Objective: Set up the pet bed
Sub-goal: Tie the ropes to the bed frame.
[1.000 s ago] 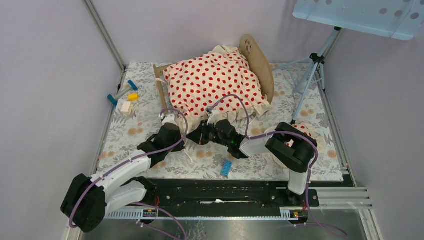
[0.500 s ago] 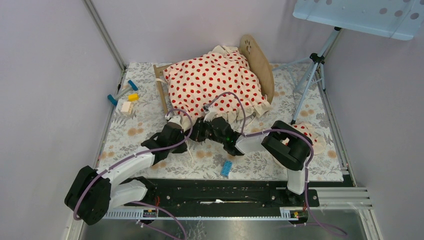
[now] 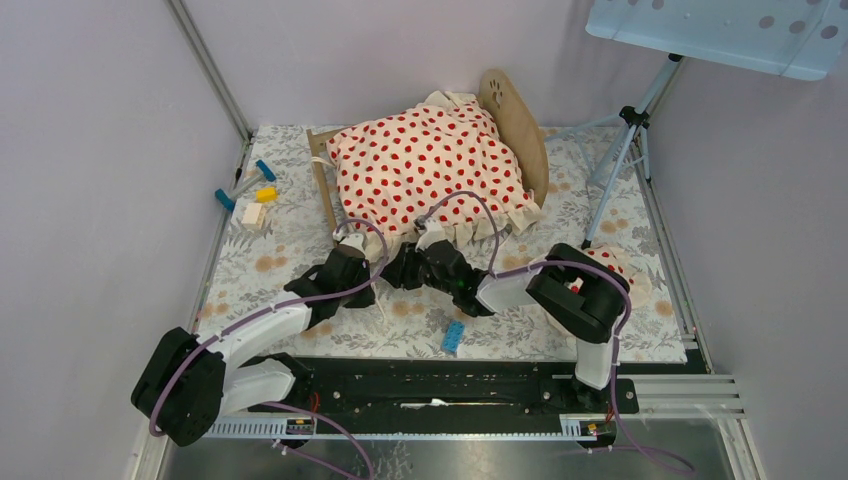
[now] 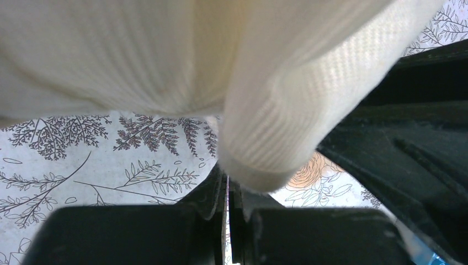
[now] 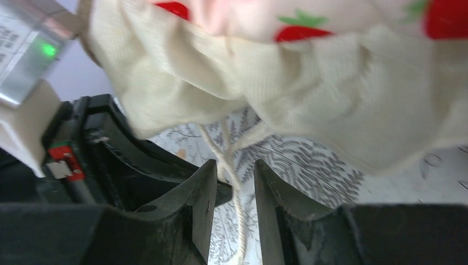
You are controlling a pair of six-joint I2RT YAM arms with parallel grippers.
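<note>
The pet bed stands at the back of the mat, its light-wood end boards showing; the mattress is hidden under a cream blanket with red dots. Both grippers are at the blanket's near ruffled edge. My left gripper is shut, and in the left wrist view the cream ruffle folds down into the tips of my left gripper. My right gripper is beside it. In the right wrist view my right gripper stands open by a narrow gap below the ruffle, with a loose cream thread hanging between the fingers.
A small red-dotted pillow lies on the floral mat behind the right arm. A blue brick lies near the front edge. Small blocks sit at the left, and a tripod stands at the right.
My right gripper has opened and let go of the blanket's edge. The left gripper has shifted slightly toward the front edge, still shut.
</note>
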